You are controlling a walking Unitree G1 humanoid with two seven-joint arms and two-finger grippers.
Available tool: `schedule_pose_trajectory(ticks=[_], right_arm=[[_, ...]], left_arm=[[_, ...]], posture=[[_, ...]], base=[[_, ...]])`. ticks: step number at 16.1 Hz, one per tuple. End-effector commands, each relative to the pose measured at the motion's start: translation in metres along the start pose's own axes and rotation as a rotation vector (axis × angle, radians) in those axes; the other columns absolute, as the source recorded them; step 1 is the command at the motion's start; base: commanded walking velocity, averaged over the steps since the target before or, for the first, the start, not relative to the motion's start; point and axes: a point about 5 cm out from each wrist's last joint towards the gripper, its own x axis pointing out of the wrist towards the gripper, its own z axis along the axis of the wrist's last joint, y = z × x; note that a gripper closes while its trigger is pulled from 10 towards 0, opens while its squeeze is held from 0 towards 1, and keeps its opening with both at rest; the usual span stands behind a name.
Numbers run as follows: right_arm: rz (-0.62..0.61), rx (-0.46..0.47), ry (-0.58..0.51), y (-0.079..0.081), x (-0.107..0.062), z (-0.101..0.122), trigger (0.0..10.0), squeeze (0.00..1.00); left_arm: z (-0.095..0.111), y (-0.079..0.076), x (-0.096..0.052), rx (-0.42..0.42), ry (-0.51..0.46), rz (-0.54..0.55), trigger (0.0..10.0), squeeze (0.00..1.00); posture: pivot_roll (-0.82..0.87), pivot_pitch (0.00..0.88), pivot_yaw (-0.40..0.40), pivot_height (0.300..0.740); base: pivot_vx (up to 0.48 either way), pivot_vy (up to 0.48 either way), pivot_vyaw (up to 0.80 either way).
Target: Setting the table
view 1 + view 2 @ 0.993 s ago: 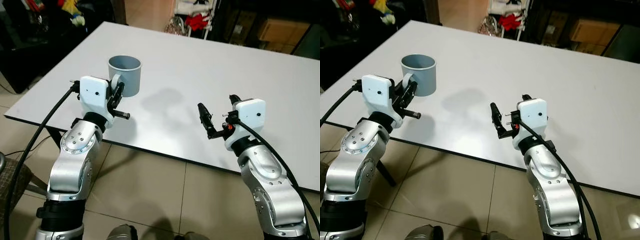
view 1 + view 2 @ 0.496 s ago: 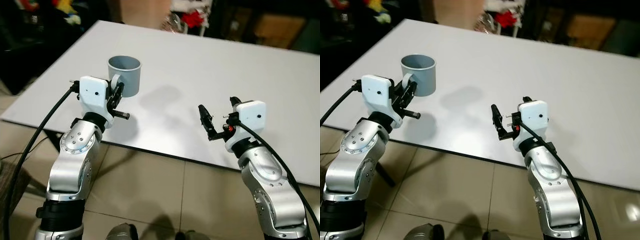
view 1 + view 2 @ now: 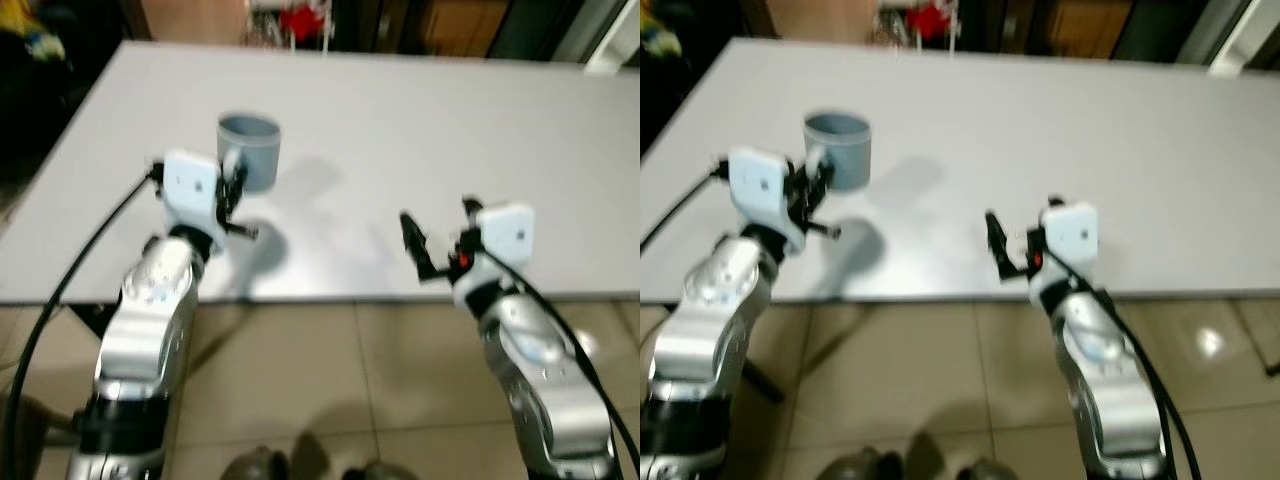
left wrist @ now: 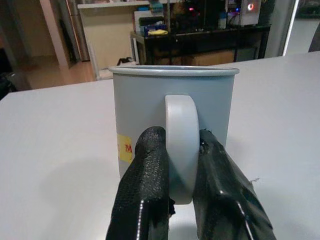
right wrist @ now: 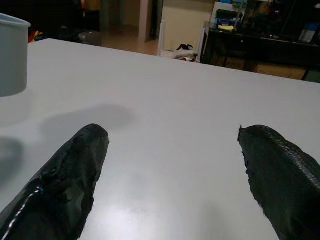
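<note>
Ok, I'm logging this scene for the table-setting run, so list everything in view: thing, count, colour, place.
mug: one, grey-blue with a small yellow label, upright near the robot's-left part of the table, held by its handle.
table: one, white, in front of the robot.
floor: beige tiles, below the table's near edge.
left gripper: one, black fingers shut on the mug's handle.
right gripper: one, black fingers open, above bare tabletop near the table's front edge.

We see our right gripper point(image 5: 170, 170) with its two black fingers spread wide over the white table point(image 5: 165, 100); a grey mug point(image 5: 11, 55) is held in the air by our left gripper.
</note>
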Motion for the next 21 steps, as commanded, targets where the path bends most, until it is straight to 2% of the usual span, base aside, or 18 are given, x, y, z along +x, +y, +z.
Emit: schedule_pose_trajectory(ticks=[1,18,21], right_arm=[[-0.014,-0.011,-0.010,-0.005,-0.001,0.003,10.0,0.00],[0.008,-0.017,-0.012,-0.005,0.001,0.007,10.0,0.00],[0.056,-0.014,0.011,0.001,0.001,0.003,10.0,0.00]], left_arm=[[0.003,-0.003,0.001,-0.016,-0.019,0.000,10.0,0.00],[0.003,-0.005,0.005,-0.028,-0.019,-0.012,10.0,0.00],[-0.003,0.003,0.016,-0.032,0.027,0.001,10.0,0.00]], posture=[[-0.02,0.109,-0.033,0.740],[-0.03,0.098,-0.029,0.740],[-0.04,0.076,0.004,0.740]], base=[[0.000,0.000,0.00],[0.000,0.000,0.00],[0.000,0.000,0.00]])
